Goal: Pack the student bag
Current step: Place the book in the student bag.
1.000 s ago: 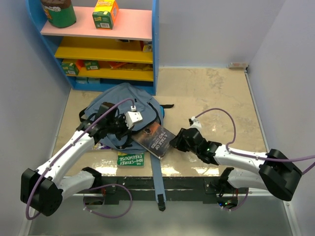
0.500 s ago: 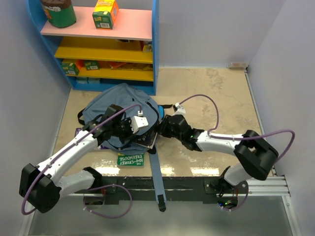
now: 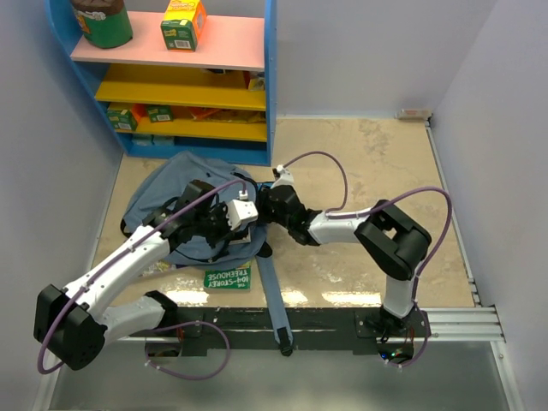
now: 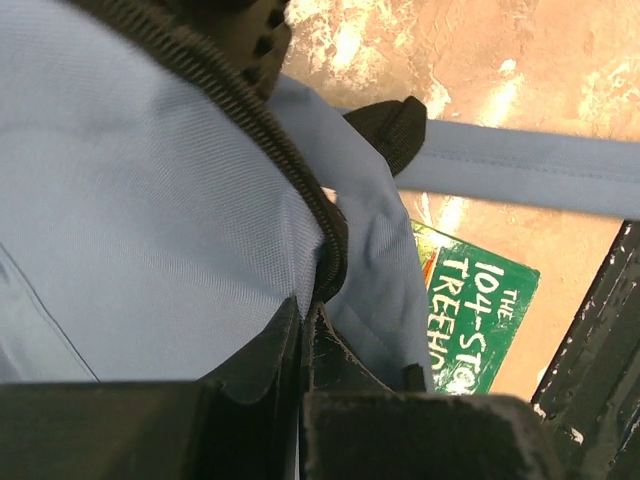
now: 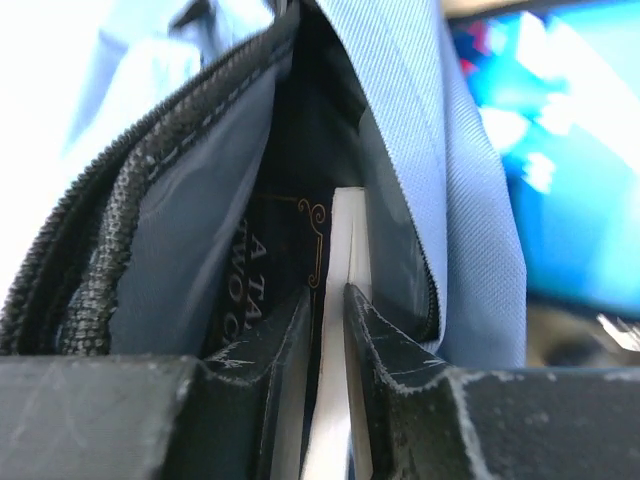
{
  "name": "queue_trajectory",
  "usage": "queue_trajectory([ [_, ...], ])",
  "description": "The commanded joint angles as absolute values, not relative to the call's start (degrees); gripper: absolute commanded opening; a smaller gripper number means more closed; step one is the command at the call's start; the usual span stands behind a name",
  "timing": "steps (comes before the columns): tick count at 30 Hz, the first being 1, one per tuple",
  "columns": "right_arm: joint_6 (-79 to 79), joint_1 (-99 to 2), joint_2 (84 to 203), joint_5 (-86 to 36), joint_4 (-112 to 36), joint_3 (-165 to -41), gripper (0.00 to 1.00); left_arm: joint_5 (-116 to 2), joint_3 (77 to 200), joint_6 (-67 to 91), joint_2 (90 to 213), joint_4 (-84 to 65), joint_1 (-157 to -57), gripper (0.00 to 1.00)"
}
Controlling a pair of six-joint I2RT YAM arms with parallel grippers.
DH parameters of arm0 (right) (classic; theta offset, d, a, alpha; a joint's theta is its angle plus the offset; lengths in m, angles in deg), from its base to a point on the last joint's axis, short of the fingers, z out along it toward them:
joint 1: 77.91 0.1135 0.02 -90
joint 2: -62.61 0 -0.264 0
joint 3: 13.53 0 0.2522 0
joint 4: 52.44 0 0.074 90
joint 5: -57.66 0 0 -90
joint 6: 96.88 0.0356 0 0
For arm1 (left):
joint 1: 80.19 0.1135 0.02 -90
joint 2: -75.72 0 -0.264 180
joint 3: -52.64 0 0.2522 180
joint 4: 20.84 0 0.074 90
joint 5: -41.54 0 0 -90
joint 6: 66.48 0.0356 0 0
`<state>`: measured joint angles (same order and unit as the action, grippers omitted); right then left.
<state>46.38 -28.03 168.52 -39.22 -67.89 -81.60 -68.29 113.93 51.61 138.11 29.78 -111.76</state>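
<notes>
The slate-blue student bag point(image 3: 171, 201) lies in front of the shelf, one long strap point(image 3: 274, 295) trailing toward the near edge. My left gripper point(image 3: 221, 226) is shut on the bag's zipper edge point(image 4: 318, 250), pinching the fabric and holding the mouth up. My right gripper point(image 3: 259, 214) is shut on a dark paperback point(image 5: 275, 265), with white page edges point(image 5: 345, 240) showing between its fingers. The book sits partly inside the bag's opening, between the zipper point(image 5: 110, 200) and the lining. A green book point(image 3: 227, 276) lies flat on the table by the bag's lower edge, also in the left wrist view point(image 4: 478, 320).
A blue shelf unit point(image 3: 270, 77) with pink and yellow boards stands at the back left, holding a green tub point(image 3: 103, 21) and small cartons point(image 3: 182, 24). Grey walls close both sides. A small purple item point(image 3: 157, 267) peeks out under the bag's left edge.
My right arm has swung left and carried the dark book from the table into the bag's mouth. The left gripper kept its hold and the bag shifted slightly left.
</notes>
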Motion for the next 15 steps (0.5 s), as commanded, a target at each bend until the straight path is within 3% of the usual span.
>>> queue_trajectory([
  [1, 44.5, -25.9, 169.0, -36.8, -77.0, -88.0, 0.23, -73.8, 117.6, 50.4, 137.7, 29.4, -112.5, 0.00],
  [8, 43.0, -25.3, 163.8, -35.2, -80.9, -81.5, 0.24, -70.4, 118.3, 52.2, 137.0, 28.3, -112.2, 0.00],
  [12, 42.6, -25.4, 160.9, -37.1, -75.0, -77.9, 0.24, -69.2, 118.4, 52.5, 136.6, 27.9, -111.6, 0.00],
  [15, 41.6, -25.4, 159.8, -37.5, -72.7, -76.0, 0.30, -68.8, 118.5, 52.8, 136.5, 27.8, -111.2, 0.00],
])
